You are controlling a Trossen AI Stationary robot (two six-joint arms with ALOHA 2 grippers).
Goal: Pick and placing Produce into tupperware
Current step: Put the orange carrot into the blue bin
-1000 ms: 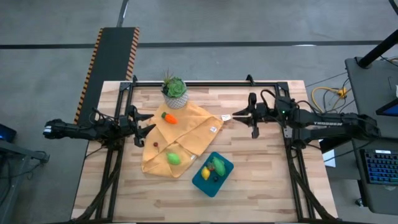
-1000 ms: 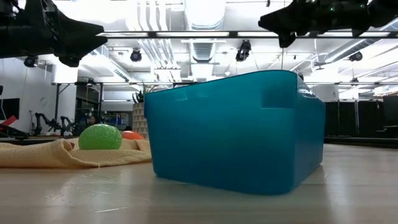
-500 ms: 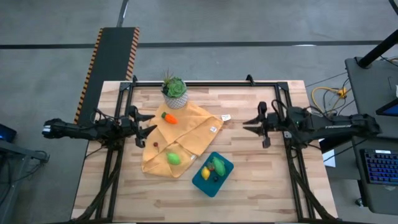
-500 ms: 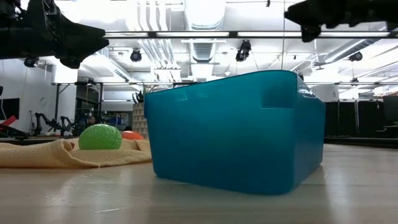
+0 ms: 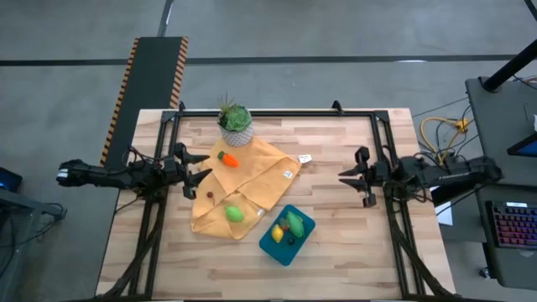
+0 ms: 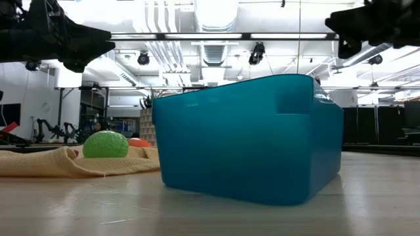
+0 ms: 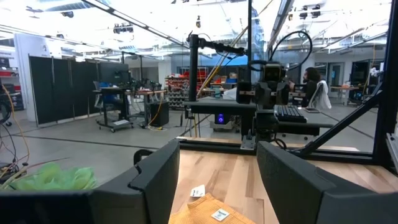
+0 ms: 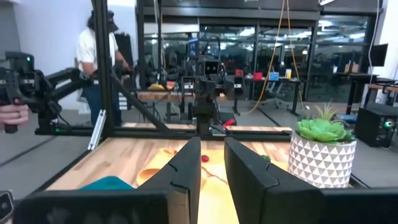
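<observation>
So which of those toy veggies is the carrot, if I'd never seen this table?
Look at the mustard-yellow cloth in the middle of the wooden table. At its far corner, just in front of the potted plant, lies the carrot. It is the only orange piece; the other large piece on the cloth is a green oval near the teal container.

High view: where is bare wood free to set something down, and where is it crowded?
Free: the wood between the mustard cloth and the right gripper, and the front strip below the tupperware. Crowded: the left-centre, where the potted plant, carrot and green piece sit on or beside the cloth, near the left gripper.
</observation>
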